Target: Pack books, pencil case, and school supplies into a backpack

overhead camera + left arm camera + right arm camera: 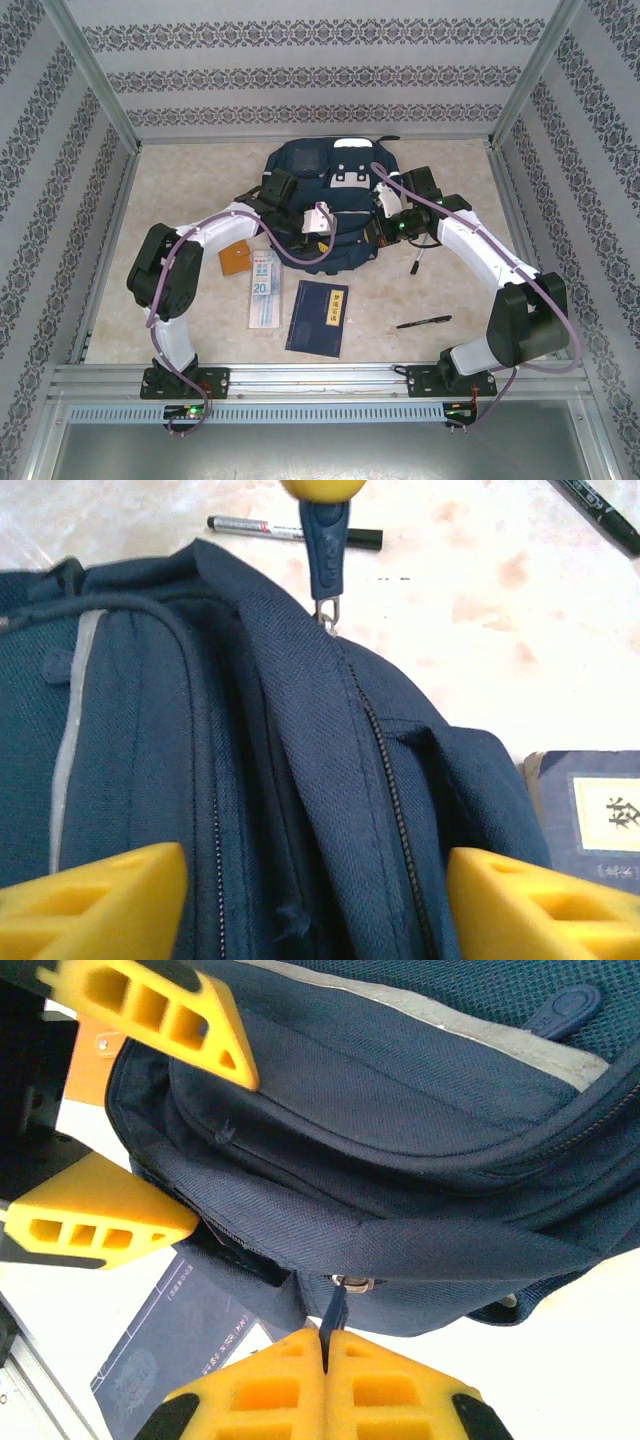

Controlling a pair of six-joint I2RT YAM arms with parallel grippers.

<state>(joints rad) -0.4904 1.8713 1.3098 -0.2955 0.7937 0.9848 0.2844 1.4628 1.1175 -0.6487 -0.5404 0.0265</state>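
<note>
**Backpack zipper gripped, items on bench**

In the top view, the orange square (236, 260), the pencil case (264, 288) and the navy booklet (318, 317) are laid on the bench (190, 180), below and left of the backpack (330, 175) at upper centre. The left hand (320, 910) is held wide, with its fingers spread either side of the backpack's front fabric. The zipper pull (334, 1312) is pinched by the closed right hand (328, 1360). A black pen (424, 322) is seen at lower right.
</note>
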